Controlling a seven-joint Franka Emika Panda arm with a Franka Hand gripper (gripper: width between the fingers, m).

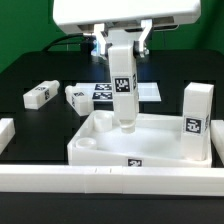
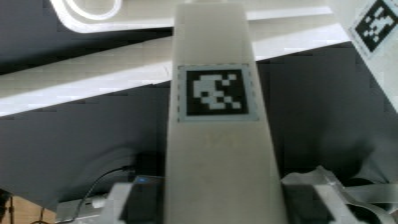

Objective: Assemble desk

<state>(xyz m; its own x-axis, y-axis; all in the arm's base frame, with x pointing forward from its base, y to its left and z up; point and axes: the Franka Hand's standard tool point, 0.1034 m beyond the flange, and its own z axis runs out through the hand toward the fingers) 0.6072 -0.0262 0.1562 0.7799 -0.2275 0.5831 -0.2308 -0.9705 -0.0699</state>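
The gripper (image 1: 121, 42) is closed on the upper end of a square white leg (image 1: 122, 85), one finger on either side of it. In the wrist view the fingers (image 2: 128, 195) flank the leg (image 2: 217, 150), whose face bears a black-and-white tag (image 2: 217, 91). The leg hangs nearly upright, its lower end seen against the desk top (image 1: 100, 148); whether it touches the floor cannot be told. A round corner socket (image 2: 86, 10) lies just beside the leg's far end. A second leg (image 1: 197, 112) stands upright in the desk top's corner at the exterior view's right. Two loose legs (image 1: 38, 95) (image 1: 80, 96) lie on the black table (image 1: 30, 65) at the exterior view's left, near the marker board (image 1: 145, 90). Border rails (image 1: 100, 182) edge the table.
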